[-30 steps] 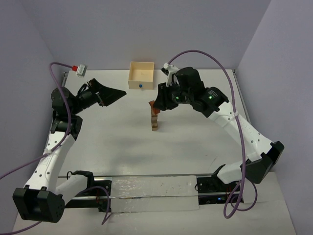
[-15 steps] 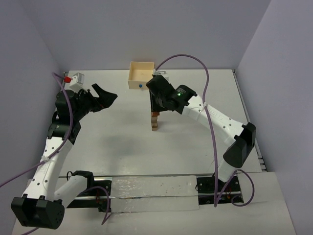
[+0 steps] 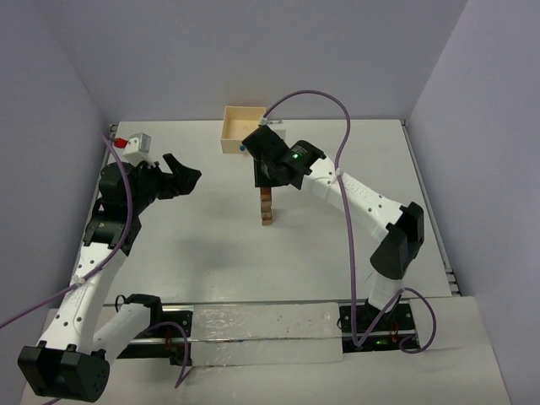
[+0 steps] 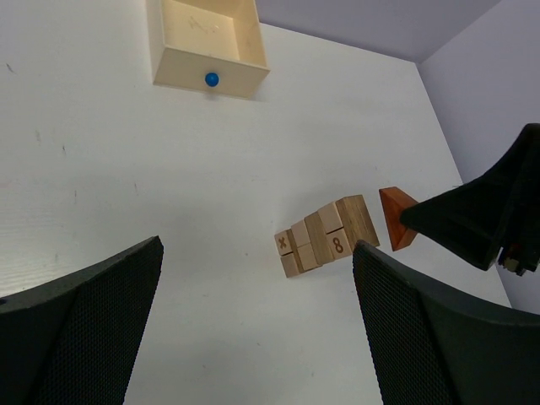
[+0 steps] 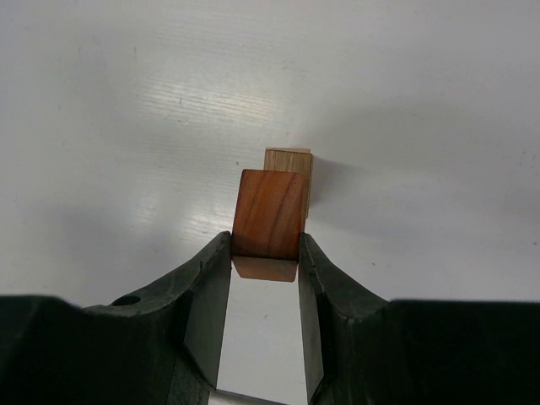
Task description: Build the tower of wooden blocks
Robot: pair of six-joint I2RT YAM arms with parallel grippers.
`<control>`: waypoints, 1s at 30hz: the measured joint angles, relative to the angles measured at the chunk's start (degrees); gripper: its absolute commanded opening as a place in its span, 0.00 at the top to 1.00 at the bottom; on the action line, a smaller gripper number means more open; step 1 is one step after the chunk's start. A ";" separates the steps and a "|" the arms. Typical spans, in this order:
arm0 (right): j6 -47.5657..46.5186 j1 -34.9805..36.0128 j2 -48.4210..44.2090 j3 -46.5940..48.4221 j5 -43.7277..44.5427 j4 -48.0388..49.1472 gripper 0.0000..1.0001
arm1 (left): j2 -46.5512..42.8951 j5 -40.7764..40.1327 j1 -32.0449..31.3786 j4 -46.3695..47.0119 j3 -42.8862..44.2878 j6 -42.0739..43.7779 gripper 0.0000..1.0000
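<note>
The tower [image 3: 267,211] is a narrow column of tan wood blocks standing mid-table; the left wrist view [image 4: 325,236] shows marks "x" and "8" on it. My right gripper [image 3: 263,180] is shut on a reddish-brown block [image 5: 268,213] and holds it right over the tower's tan top block [image 5: 291,158]. In the left wrist view the reddish block [image 4: 395,217] sits a small gap off the tower's top. My left gripper [image 3: 182,177] is open and empty, well left of the tower, and it shows the same in its own view [image 4: 253,329].
A pale square wooden box [image 3: 244,129] with a blue dot [image 4: 211,79] stands at the back of the table, behind the tower. Purple walls close in the left, back and right. A rail runs along the near edge [image 3: 253,325].
My right arm has lowered the reddish block toward the tower's top. My left gripper has drawn back a little toward the left.
</note>
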 measured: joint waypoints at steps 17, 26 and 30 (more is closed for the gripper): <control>0.14 -2.10 3.00 0.00 -3.61 -0.55 1.00 | 0.00 0.41 -0.34 0.30 -0.96 1.18 0.01; 0.10 -2.32 4.15 0.00 -4.46 -0.57 0.97 | 0.00 0.56 -0.57 0.39 -0.96 1.16 0.01; 0.10 -2.36 4.19 0.00 -4.47 -0.57 0.93 | 0.00 0.70 -0.58 0.43 -0.98 1.16 0.01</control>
